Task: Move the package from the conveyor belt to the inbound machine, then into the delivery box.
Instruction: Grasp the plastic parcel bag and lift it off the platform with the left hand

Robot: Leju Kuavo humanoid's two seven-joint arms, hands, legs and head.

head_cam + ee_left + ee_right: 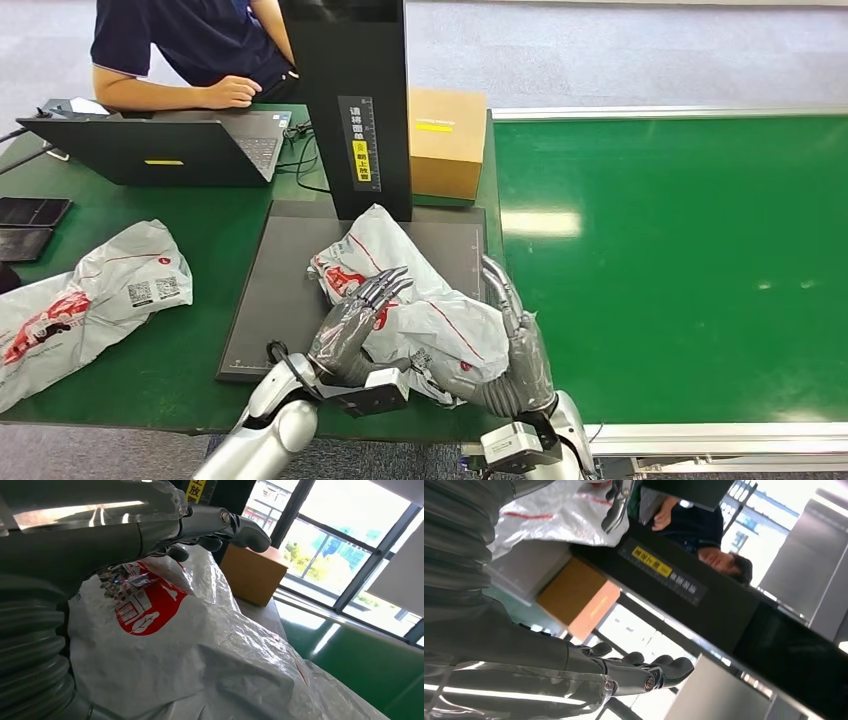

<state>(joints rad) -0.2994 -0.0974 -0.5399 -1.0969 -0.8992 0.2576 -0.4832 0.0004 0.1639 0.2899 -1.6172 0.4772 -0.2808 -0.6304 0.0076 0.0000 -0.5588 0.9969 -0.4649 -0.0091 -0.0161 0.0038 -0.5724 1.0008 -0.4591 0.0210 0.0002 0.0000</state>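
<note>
A grey plastic mailer package (420, 300) with red printing lies on the dark flat platform of the inbound machine (280, 290), just in front of the machine's black upright column (350, 100), and its near end reaches past the platform's front edge. The left hand (355, 320) rests on top of the package with fingers stretched forward; the left wrist view shows those fingers (240, 527) extended over the crinkled plastic. The right hand (515, 345) presses against the package's right side, fingers straight and pointing away from the robot, so the package sits pressed between the two flat hands. The green conveyor belt (680, 260) lies to the right. A cardboard box (445, 140) stands beside the column. On the green surface (200, 330) to the left lie a second mailer (90, 300) and an open laptop (160, 145), with a person's forearm (170, 93) behind it.
</note>
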